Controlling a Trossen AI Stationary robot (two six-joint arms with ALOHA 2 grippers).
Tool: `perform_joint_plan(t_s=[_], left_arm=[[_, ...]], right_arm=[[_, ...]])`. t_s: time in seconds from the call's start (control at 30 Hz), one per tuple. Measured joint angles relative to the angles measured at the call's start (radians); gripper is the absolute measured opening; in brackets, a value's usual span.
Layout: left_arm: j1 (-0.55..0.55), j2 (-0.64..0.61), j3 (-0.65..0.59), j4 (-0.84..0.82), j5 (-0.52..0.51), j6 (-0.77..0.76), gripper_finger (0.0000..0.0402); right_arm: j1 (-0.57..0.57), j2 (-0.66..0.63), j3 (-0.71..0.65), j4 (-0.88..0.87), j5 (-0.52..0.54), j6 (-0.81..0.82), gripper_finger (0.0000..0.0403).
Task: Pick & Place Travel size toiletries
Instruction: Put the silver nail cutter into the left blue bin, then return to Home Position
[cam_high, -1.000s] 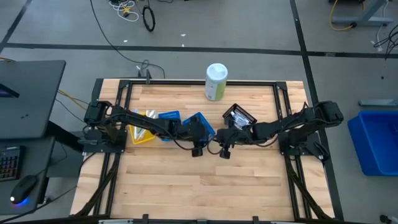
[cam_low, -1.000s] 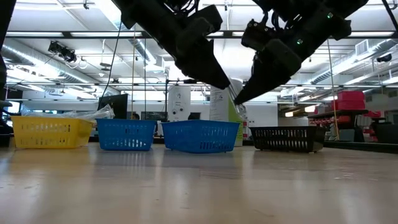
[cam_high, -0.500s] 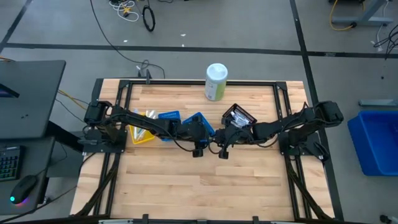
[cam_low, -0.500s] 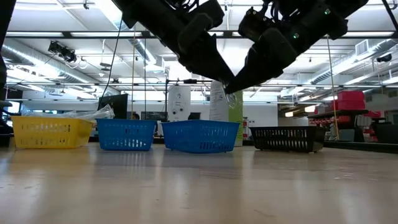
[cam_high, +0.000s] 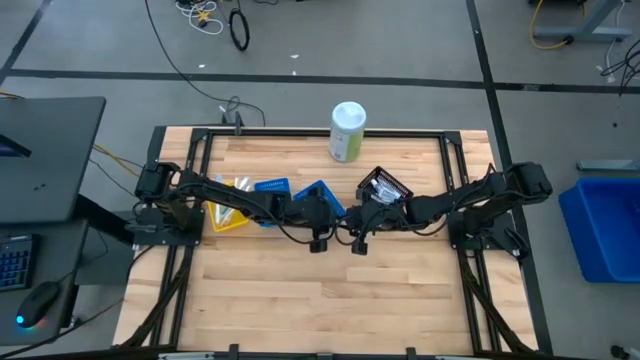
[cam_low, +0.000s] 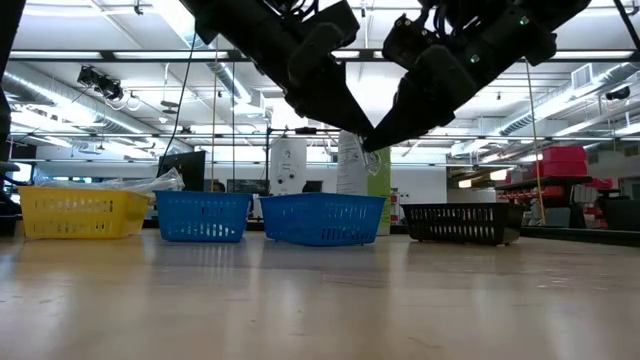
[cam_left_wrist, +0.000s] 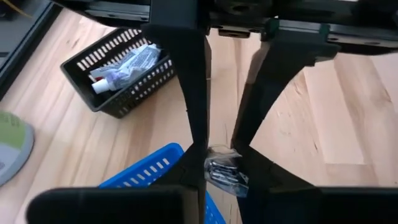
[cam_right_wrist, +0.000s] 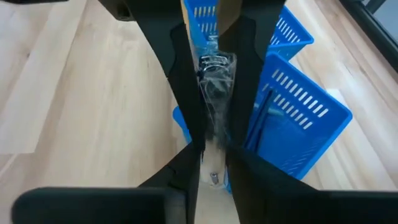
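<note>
A razor in a clear wrapper (cam_right_wrist: 214, 93) hangs in the air over the middle of the table. My left gripper (cam_low: 358, 132) and my right gripper (cam_low: 373, 141) meet tip to tip there, slanting down toward each other, and both are shut on the razor. In the high view they join at the left gripper (cam_high: 338, 231) and right gripper (cam_high: 353, 233), in front of a blue basket (cam_high: 322, 200). More toiletries, among them toothpaste tubes (cam_left_wrist: 124, 62), lie in the black basket (cam_left_wrist: 134, 84). My left gripper pinches the wrapped razor's dark head end (cam_left_wrist: 222, 174) between its two fingers (cam_left_wrist: 186, 180), coming from the table's left and slanting down. The razor is lifted clear of the table. My right gripper pinches the other, pale handle end of the wrapped razor (cam_right_wrist: 214, 149) between its two fingers (cam_right_wrist: 185, 168), coming from the table's right and slanting down. The fingers lie along the razor, which reaches on into the other gripper.
Along the far half stand a yellow basket (cam_high: 228, 215), two blue baskets (cam_high: 272, 190), the black basket (cam_high: 385, 185) and a tall white-green canister (cam_high: 347, 130). The bare wood of the near half (cam_high: 320, 300) is free.
My right gripper has moved slightly up and toward my left gripper. A second ago the two grippers' tips stood a little apart, with the razor sticking out of the right one; now they meet around it. Both arms otherwise stay in place.
</note>
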Motion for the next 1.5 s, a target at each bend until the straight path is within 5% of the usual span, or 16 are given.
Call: perform_joint_plan(t_s=[0.23,0.73,0.83,1.17,1.5], left_arm=[[-0.001,0.000,0.002,-0.133,-0.111,-0.069,0.0062],[0.004,-0.222,0.022,-0.804,-0.545,-0.604,0.0069],[0.016,-0.221,0.003,-0.899,-0.570,-0.710,0.0065],[0.025,-0.212,-0.188,-0.604,-0.538,-0.703,0.0096],[0.056,-0.212,-0.249,-0.532,-0.513,-0.699,0.0132]], right_arm=[[0.000,0.000,0.000,-0.016,-0.002,0.050,0.0124],[0.000,0.000,0.000,-0.029,-0.002,0.062,0.0181],[0.000,0.000,0.000,-0.029,-0.001,0.062,0.0183],[0.000,0.000,0.000,-0.014,-0.001,0.085,0.0168],[0.000,0.000,0.000,-0.014,-0.001,0.089,0.0153]])
